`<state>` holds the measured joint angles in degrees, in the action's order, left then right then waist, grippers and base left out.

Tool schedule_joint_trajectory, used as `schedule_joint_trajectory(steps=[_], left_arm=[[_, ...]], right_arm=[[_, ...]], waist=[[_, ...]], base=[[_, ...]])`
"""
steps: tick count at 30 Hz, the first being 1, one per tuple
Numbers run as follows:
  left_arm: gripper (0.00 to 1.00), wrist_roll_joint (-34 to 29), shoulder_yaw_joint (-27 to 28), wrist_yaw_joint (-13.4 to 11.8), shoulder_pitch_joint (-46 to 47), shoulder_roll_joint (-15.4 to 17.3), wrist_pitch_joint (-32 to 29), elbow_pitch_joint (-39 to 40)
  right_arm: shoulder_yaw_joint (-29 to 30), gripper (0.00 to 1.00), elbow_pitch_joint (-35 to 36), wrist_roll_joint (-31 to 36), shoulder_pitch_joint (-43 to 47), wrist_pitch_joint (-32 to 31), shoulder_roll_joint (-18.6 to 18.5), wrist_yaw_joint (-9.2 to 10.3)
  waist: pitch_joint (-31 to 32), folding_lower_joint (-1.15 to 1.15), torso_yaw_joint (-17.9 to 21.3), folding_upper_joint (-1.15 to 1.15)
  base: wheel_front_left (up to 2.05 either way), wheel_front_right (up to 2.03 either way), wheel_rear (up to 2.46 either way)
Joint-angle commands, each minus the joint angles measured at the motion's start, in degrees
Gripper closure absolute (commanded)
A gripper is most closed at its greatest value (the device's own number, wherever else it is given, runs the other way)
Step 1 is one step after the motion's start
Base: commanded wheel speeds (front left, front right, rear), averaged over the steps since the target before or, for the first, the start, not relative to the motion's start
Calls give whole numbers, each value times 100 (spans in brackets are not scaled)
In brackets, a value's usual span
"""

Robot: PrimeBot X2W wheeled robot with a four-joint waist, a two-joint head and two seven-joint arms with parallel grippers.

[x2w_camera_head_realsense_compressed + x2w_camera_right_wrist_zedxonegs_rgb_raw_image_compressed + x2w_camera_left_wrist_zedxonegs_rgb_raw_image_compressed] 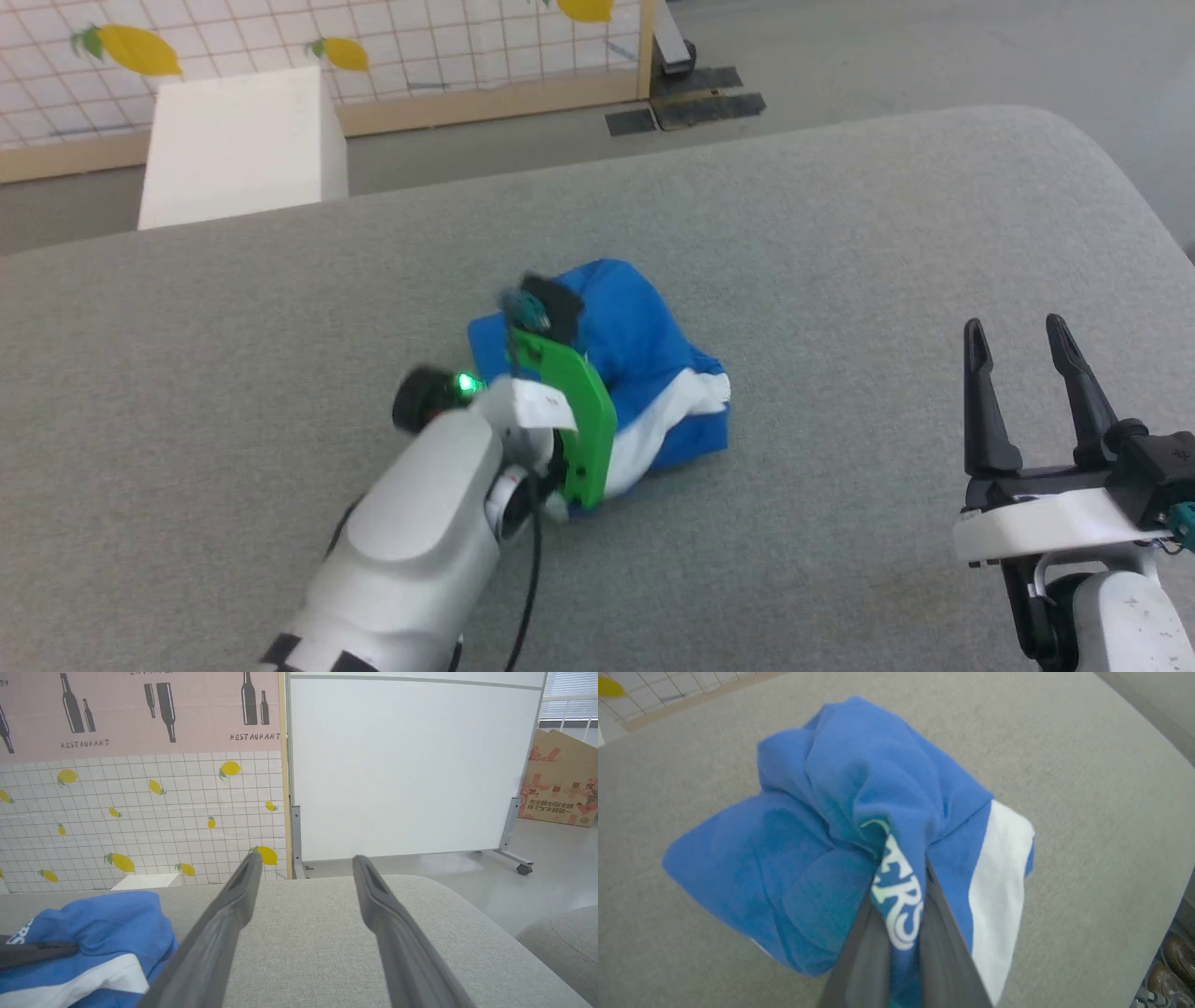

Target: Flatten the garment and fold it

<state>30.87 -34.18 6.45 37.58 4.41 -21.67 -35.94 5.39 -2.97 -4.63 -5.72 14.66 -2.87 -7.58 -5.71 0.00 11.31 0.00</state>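
The garment (644, 336), bright blue shorts with a white side stripe, sits bunched in a heap in the middle of the grey padded table (840, 233). In the left wrist view my left gripper (902, 872) is shut on a fold of the garment (817, 826) that carries white lettering, and the cloth is drawn up in creases toward the fingers. The green wrist plate (569, 420) hides those fingers in the head view. My right gripper (1018, 327) stands open over bare table at the lower right, apart from the garment (103, 928). Nothing lies between its fingers (233, 905).
A white box (238, 145) stands past the table's far left edge, in front of a lemon-patterned tiled panel (140, 812). A white rolling board (402, 765) and a cardboard box (560, 788) stand beyond the far side. The table's corner rounds off at the right.
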Motion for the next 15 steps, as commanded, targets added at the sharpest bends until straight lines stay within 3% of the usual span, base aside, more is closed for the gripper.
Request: schedule_joint_trajectory(steps=[1, 7, 10, 11, 12, 13, 15], left_arm=[[100, 58, -78, -23, -118, -26, -244, -143], [100, 165, -395, -18, -262, -45, -1321, -666], [100, 227, -410, -26, -290, -35, -1501, -701], [60, 223, -396, -53, -290, -28, -1436, -665], [11, 194, -391, -61, -278, -12, -1319, -612], [0, 148, -375, -71, -258, 13, -1103, -529], [0, 85, -309, -126, -245, 43, -676, -408]], right_arm=[[-18, 0, 32, -47, 49, 34, 0, 9], [-17, 0, 31, -54, 42, 34, 0, 9], [-40, 0, 22, -53, 38, 34, 0, 9], [-43, 0, 21, -45, 39, 34, 0, 9], [-43, 0, 21, -37, 41, 34, 0, 9], [-45, 0, 19, -26, 44, 34, 0, 9], [-42, 0, 12, -7, 53, 34, 0, 9]], waist=[[-96, 0, 86, 0], [-126, 0, 64, 0], [-120, 0, 27, 0], [-112, 0, 0, 0], [-106, 0, -21, 0], [-95, 0, -49, 0], [-53, 0, -104, 0]], base=[[0, 0, 0], [0, 0, 0], [0, 0, 0], [0, 0, 0], [0, 0, 0], [0, 0, 0], [0, 0, 0]])
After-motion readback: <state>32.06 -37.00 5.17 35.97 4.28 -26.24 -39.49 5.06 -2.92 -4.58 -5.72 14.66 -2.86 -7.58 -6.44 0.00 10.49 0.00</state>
